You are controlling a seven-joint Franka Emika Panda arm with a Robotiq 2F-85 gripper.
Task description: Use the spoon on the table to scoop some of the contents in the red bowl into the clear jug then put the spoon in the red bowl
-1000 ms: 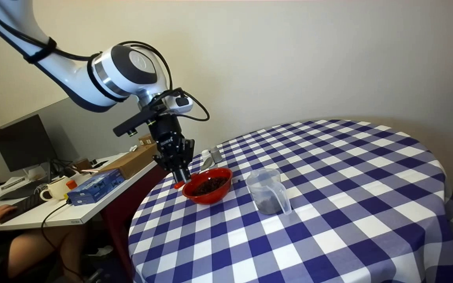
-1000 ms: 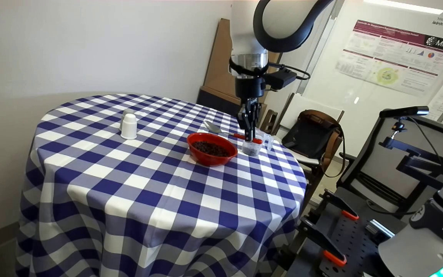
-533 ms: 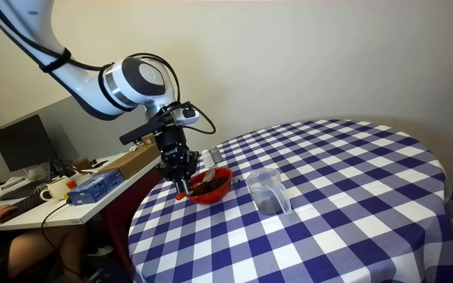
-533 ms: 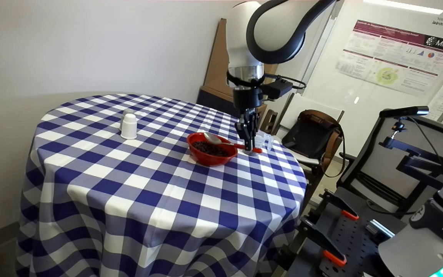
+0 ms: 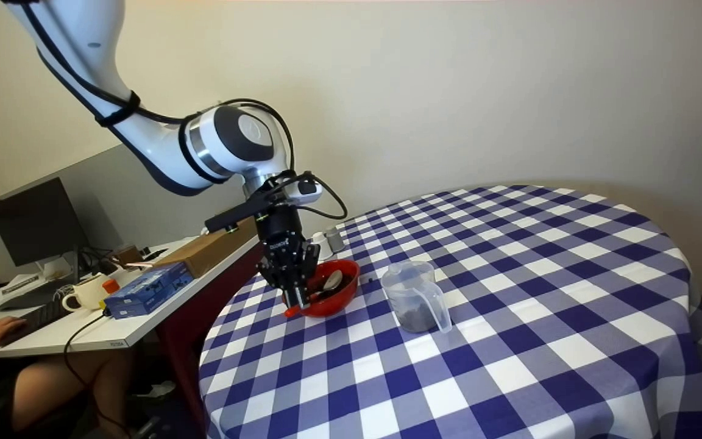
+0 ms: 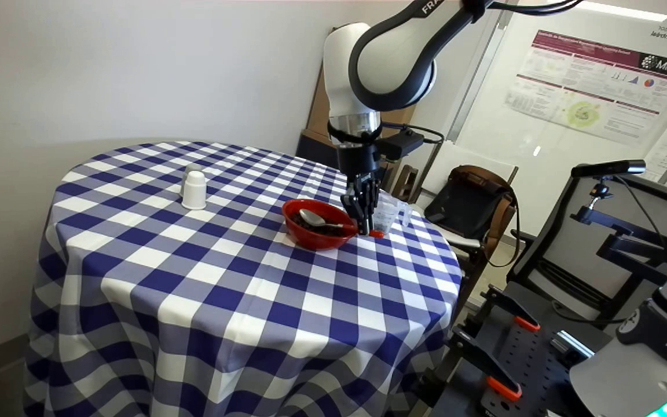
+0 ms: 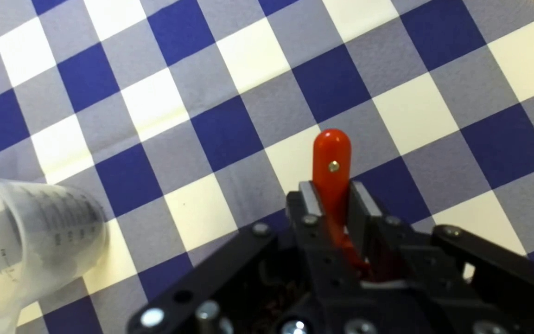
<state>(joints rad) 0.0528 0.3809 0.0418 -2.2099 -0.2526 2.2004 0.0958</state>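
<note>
The spoon has a whitish metal head (image 5: 332, 280) (image 6: 312, 218) and a red-orange handle (image 7: 332, 155). My gripper (image 5: 300, 299) (image 6: 365, 227) (image 7: 336, 199) is shut on the handle beside the red bowl (image 5: 343, 299) (image 6: 310, 240). The spoon slants over the bowl's rim, its head inside over the dark crumbly contents (image 6: 325, 230). I cannot tell how deep the head sits. The clear jug (image 5: 409, 292) (image 6: 385, 213) (image 7: 58, 232) stands upright next to the bowl, with some dark matter at its bottom. All stand on the checked table (image 5: 509, 262).
A white shaker (image 6: 194, 191) and a grey shaker (image 5: 335, 239) stand on the table beyond the bowl. A desk with a blue box (image 5: 150, 291), a cardboard box and a monitor (image 5: 37, 219) adjoins the table; a person sits there. A chair with a bag (image 6: 464, 202) stands behind.
My gripper has moved down and toward the bowl. The spoon's head went from above and behind the bowl to inside it. The bowl and jug have not moved.
</note>
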